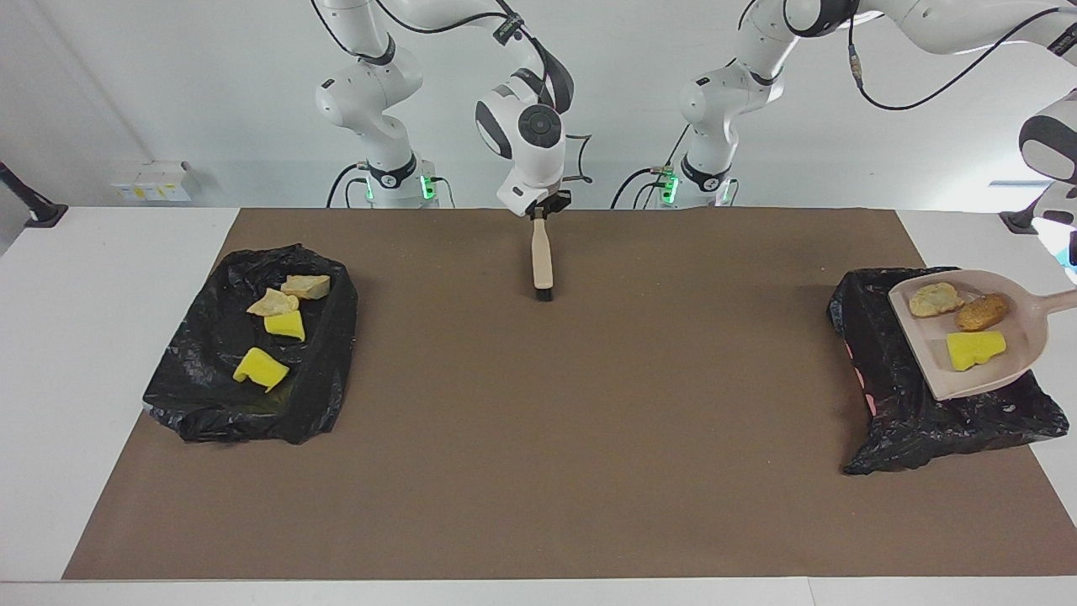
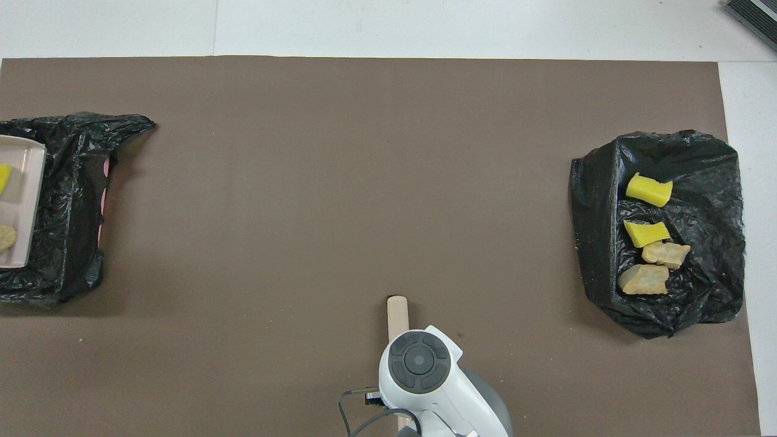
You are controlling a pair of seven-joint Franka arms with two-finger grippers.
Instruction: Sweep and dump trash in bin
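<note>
Four scraps of trash (image 1: 259, 369) lie in the nine-o'clock bin (image 1: 193, 396). Three more sit undumped in the dustpan (image 1: 934, 353), raised over the three-o'clock bin (image 1: 909, 421). The left gripper, out of view, is closed on the dustpan's handle. The right gripper (image 1: 543, 208) clasps the brush (image 1: 543, 257) at twelve.

The beige dustpan (image 1: 1001, 370) is being held over the black bag (image 1: 892, 404) at the left arm's end of the counter (image 1: 538, 471), carrying three scraps (image 1: 974, 349). The brush (image 1: 542, 257) is being gripped by the right pincer (image 1: 538, 212), bristles touching the counter. Four scraps (image 1: 284, 325) are lying on the other bag (image 1: 202, 396).
</note>
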